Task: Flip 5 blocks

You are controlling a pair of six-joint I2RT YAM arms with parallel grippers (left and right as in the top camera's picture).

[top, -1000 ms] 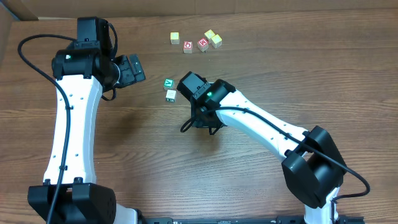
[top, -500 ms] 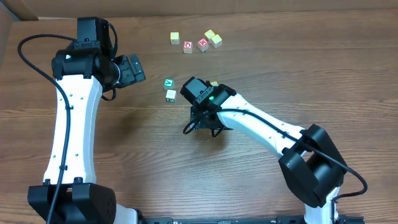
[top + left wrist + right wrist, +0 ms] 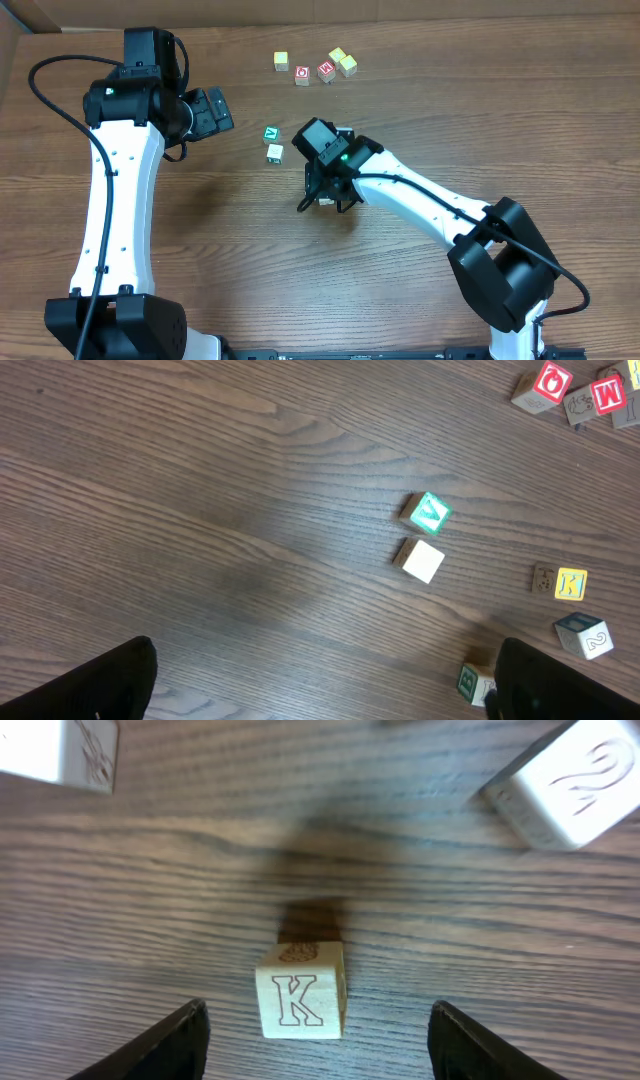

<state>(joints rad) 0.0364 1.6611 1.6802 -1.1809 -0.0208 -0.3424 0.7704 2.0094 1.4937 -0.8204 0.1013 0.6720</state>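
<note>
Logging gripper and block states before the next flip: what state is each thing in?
left gripper, open, empty.
right gripper, open, either side of the K block, not touching.
K block, on the table, ungripped, K showing.
green V block, on the table, V up.
2 block, on the table, 2 showing.

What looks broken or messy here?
Nothing stands out. The K block sits flat and whole on the table between the open right claw. The other blocks lie scattered, turned different ways, and none looks damaged.
</note>
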